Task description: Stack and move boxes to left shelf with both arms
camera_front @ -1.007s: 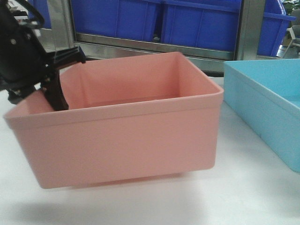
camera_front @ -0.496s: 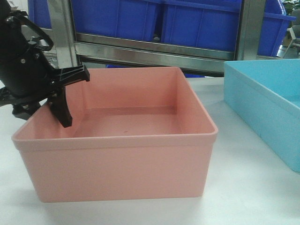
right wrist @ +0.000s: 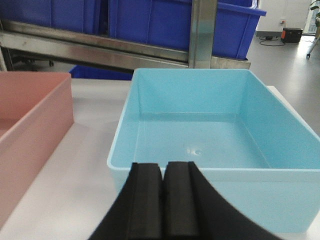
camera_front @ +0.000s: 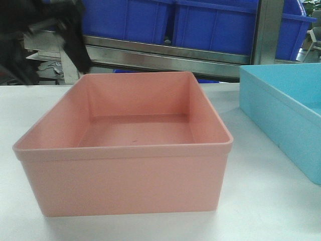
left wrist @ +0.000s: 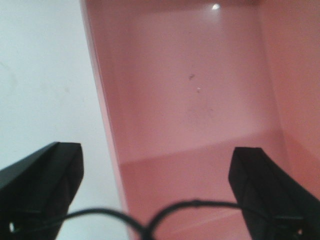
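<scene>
Salmon tub (left wrist: 200, 100) under gaping empty left jaws, blue tub (right wrist: 200, 102) before closed right jaws

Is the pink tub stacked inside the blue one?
No, the pink tub stands on the table beside the blue tub, a gap between them.

Left gripper (left wrist: 155, 152) with two matte black, wedge-shaped fingers (left wrist: 45, 175), thin black cable (left wrist: 150, 222) looping between their bases, right gripper (right wrist: 162, 172) with two blocky black pads (right wrist: 145, 200) on flaring black fingers, left arm (camera_front: 20, 15) a blurred black bulk in the front view
</scene>
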Controlling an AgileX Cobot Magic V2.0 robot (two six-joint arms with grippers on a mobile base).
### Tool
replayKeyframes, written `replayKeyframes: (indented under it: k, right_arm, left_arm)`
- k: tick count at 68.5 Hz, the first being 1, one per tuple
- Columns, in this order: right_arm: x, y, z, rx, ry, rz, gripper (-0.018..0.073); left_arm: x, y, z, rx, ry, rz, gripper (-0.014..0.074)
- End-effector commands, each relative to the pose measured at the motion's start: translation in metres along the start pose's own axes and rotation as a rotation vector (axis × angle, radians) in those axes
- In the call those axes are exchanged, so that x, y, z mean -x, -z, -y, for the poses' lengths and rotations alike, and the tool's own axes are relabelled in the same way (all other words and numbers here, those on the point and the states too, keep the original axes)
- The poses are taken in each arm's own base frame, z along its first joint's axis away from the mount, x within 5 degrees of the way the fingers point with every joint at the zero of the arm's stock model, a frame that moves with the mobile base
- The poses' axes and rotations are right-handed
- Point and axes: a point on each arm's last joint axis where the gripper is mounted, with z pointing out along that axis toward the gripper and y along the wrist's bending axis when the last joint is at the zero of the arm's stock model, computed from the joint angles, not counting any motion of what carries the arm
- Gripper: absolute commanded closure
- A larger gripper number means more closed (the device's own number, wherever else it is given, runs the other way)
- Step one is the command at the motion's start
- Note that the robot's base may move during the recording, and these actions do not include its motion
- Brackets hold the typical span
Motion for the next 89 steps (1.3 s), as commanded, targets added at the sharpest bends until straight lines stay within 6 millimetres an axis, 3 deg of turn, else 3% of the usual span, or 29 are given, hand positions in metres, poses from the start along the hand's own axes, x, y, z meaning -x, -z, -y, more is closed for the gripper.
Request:
replayKeyframes:
  k: [1, 14, 25, 32, 38, 41, 53, 57, 64, 74, 79, 89]
  right_arm:
    - [0.012, 0.001, 0.001, -0.009, -0.051, 0.116, 0.0503]
    - [0.038, 0.007, -0.002, 0.007, -0.077, 0.163, 0.0503]
    - [0.074, 0.008, -0.008, 0.036, -0.073, 0.094, 0.0503]
    - [0.105, -0.003, -0.012, 0.044, -0.072, 0.031, 0.0503]
    - [0.132, -0.025, -0.014, 0.044, -0.073, -0.039, 0.0487]
    - [0.152, -0.041, -0.016, 0.048, -0.072, -0.082, 0.0433]
    - [0.18, -0.111, -0.02, 0.059, -0.067, -0.323, 0.0054]
    - [0.181, -0.136, -0.019, 0.055, -0.049, -0.428, -0.0016]
    - [0.187, -0.171, -0.01, 0.027, -0.049, -0.583, -0.0024]
    - [0.189, -0.214, 0.031, -0.045, -0.034, -0.785, -0.0024]
    - [0.197, -0.226, 0.06, -0.078, 0.013, -0.817, -0.0022]
    - [0.19, -0.244, 0.096, -0.116, 0.085, -0.819, -0.0022]
  left_arm:
    - [-0.007, 0.052, 0.007, -0.012, -0.079, 0.154, 0.0207]
    - [-0.06, 0.107, 0.001, 0.004, -0.133, 0.349, 0.0426]
    - [-0.098, 0.131, -0.006, 0.001, -0.157, 0.526, 0.0617]
    - [-0.114, 0.135, -0.01, -0.005, -0.16, 0.596, 0.061]
    - [-0.12, 0.132, -0.012, -0.004, -0.16, 0.603, 0.061]
    - [-0.121, 0.131, -0.013, -0.002, -0.159, 0.596, 0.061]
    - [-0.122, 0.13, -0.013, -0.002, -0.159, 0.593, 0.061]
    - [-0.122, 0.13, -0.013, -0.002, -0.159, 0.593, 0.061]
    - [-0.122, 0.13, -0.013, -0.002, -0.159, 0.593, 0.061]
    - [-0.122, 0.129, -0.013, -0.001, -0.159, 0.586, 0.061]
    - [-0.122, 0.129, -0.013, -0.001, -0.159, 0.587, 0.061]
    - [-0.123, 0.129, -0.013, -0.001, -0.159, 0.582, 0.061]
